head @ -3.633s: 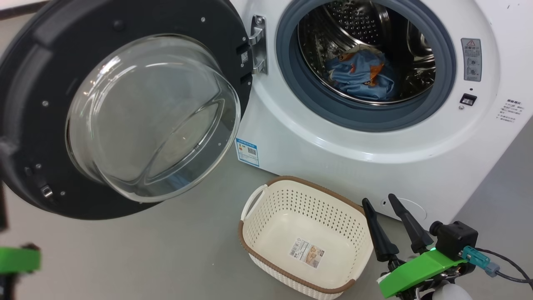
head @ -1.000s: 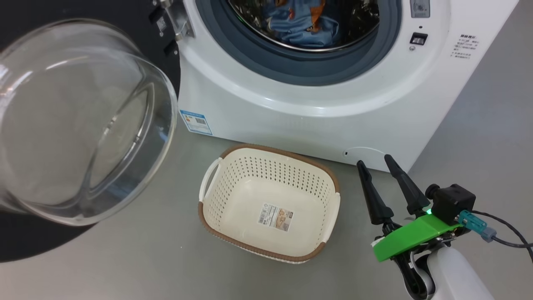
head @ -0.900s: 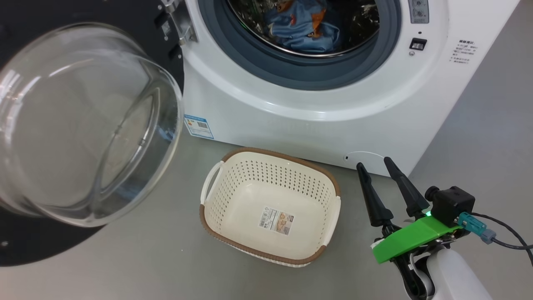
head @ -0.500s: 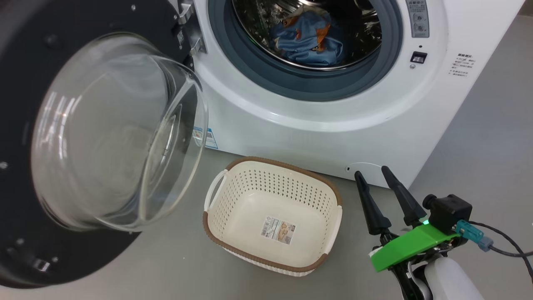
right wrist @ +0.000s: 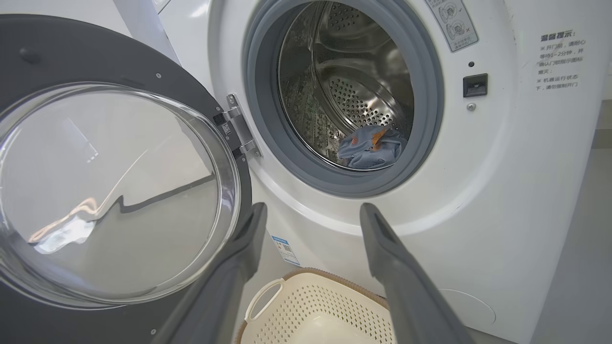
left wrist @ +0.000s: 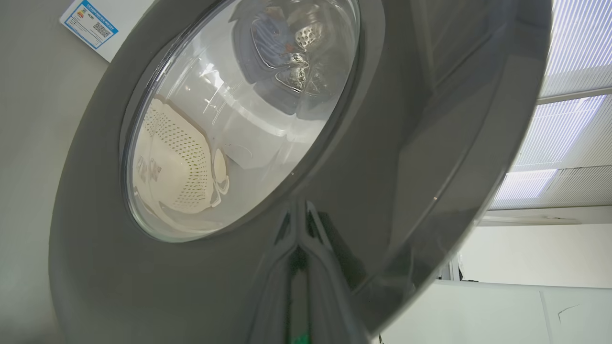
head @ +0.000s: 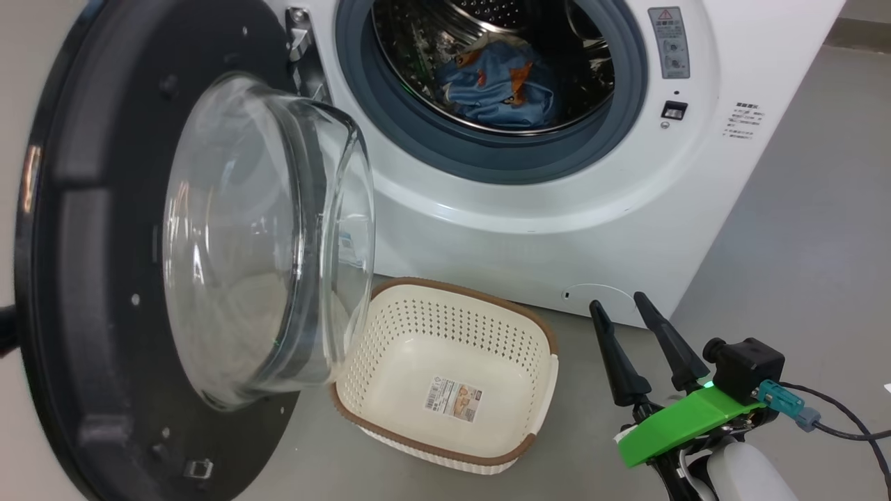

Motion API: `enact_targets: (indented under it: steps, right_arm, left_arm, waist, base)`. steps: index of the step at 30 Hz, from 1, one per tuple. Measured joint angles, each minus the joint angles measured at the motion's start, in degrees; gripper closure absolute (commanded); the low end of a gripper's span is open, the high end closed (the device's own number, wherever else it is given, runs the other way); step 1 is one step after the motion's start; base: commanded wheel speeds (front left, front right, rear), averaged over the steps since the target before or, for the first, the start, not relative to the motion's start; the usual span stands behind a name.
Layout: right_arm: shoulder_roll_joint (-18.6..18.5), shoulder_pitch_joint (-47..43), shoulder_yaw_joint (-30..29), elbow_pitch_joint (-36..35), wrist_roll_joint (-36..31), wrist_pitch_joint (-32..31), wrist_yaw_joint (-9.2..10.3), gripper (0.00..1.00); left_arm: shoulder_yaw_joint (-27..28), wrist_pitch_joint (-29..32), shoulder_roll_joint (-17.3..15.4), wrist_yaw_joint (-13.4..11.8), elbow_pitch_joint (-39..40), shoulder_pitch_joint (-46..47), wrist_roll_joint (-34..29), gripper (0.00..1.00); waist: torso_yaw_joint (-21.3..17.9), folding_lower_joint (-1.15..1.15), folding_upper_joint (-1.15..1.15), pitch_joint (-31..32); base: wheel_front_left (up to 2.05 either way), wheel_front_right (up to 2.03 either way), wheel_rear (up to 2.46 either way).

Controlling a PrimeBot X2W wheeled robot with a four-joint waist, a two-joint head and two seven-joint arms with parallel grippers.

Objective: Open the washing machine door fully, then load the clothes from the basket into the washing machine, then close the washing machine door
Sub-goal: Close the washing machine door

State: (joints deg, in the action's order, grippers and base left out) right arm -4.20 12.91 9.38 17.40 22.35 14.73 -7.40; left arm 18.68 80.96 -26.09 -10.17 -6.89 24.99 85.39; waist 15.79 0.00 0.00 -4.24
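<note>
Left claw [left wrist: 297,248], fingers closed, tips meeting the glossy outer face of the large round black door [head: 83,209], whose bulging clear glass bowl [head: 264,229] faces right toward the white boxy washing machine [head: 557,229]. Ahead-left of the open, empty right claw [head: 617,303]: cream perforated plastic basket [head: 431,327], its left end hidden behind the glass. Beyond it, a light blue orange-printed garment [head: 498,83] lies in the perforated steel drum [head: 418,42].

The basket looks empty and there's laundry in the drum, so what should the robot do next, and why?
Probably push the washing machine door toward the washing machine with the shut left gripper, whose tips seem to rest on the door's outer face. The basket is empty, the clothes lie in the drum, and the door stands partly open.
</note>
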Motion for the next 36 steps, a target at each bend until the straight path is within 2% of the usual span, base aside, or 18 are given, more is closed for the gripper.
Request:
enact_targets:
  steps: [4, 14, 21, 25, 28, 29, 31, 32, 33, 34, 35, 36]
  right_arm:
    - [-0.02, -0.01, 0.16, -0.07, 0.01, 0.0, 0.0, 0.0]
    - [-0.01, -0.01, -0.35, -0.04, 0.01, 0.0, 0.0, 0.0]
    - [0.01, -0.02, -0.57, -0.02, 0.02, 0.0, 0.0, 0.0]
    - [0.02, -0.04, -0.58, 0.0, 0.03, 0.0, 0.0, 0.0]
    - [0.01, -0.07, -0.58, 0.03, 0.75, 0.0, 0.0, 0.0]
    - [0.01, -0.08, -0.58, 0.03, 0.9, 0.0, 0.0, 0.0]
    - [0.01, -0.16, -0.59, 0.05, 0.99, 0.0, 0.0, 0.0]
    - [0.01, -0.25, -0.6, 0.07, 0.99, 0.0, 0.0, 0.0]
    - [0.01, -0.33, -0.63, 0.07, 1.0, 0.0, 0.0, 0.0]
    - [-0.01, -0.48, -0.68, 0.05, 1.01, 0.0, 0.0, 0.0]
    - [-0.02, -0.82, -0.73, 0.04, 1.02, 0.0, 0.0, 0.0]
    - [-0.02, -1.26, -0.76, 0.04, 1.02, 0.0, 0.0, 0.0]
  left_arm:
    - [0.64, 0.0, 0.42, -2.21, 4.08, -2.21, -0.02, 1.0]
    - [2.1, -2.03, 0.9, -2.58, 6.47, -3.48, -0.62, 1.0]
    - [2.54, -2.96, 1.63, -1.65, 6.45, -3.39, -0.45, 1.0]
    - [3.36, -4.97, 1.72, -0.29, 6.39, -3.38, -1.08, 1.0]
    - [4.05, -7.79, 1.71, 2.63, 5.68, -3.39, -3.31, 0.99]
    - [4.21, -8.54, 1.71, 3.47, 5.37, -3.39, -3.87, 0.87]
    - [4.64, -9.49, 1.75, 4.49, 4.79, -3.47, -4.27, 0.9]
    - [5.01, -9.81, 1.86, 4.85, 4.57, -3.51, -4.27, 0.85]
    - [5.31, -10.04, 1.92, 5.12, 4.39, -3.6, -4.31, 0.67]
    - [5.56, -10.49, 2.01, 5.75, 4.32, -3.7, -4.5, 0.55]
    - [5.92, -11.13, 2.22, 6.36, 4.27, -3.76, -4.72, 0.21]
    - [6.28, -11.71, 2.46, 6.5, 4.26, -3.86, -4.89, 0.0]
  waist:
    - [-0.66, 0.0, 0.0, 0.07]
    - [-0.64, 0.0, 0.0, -0.05]
    - [0.13, 0.0, 0.0, 0.58]
    - [0.48, 0.0, 0.0, 0.89]
    - [0.6, 0.0, 0.0, 1.0]
    - [0.61, 0.0, 0.0, 1.02]
    - [0.63, 0.0, 0.0, 1.14]
    - [0.63, 0.0, 0.0, 1.23]
    - [0.65, 0.0, 0.0, 1.32]
    - [0.67, 0.0, 0.0, 1.42]
    - [0.68, 0.0, 0.0, 1.53]
    - [0.7, 0.0, 0.0, 1.66]
  base:
    - [0.0, 0.0, 0.0]
    - [0.0, 0.0, 0.0]
    - [0.0, 0.0, 0.0]
    - [0.0, 0.0, 0.0]
    - [0.0, 0.0, 0.0]
    - [0.0, 0.0, 0.0]
    - [0.0, 0.0, 0.0]
    - [0.0, 0.0, 0.0]
    - [0.0, 0.0, 0.0]
    - [0.0, 0.0, 0.0]
    - [0.0, 0.0, 0.0]
    - [0.0, 0.0, 0.0]
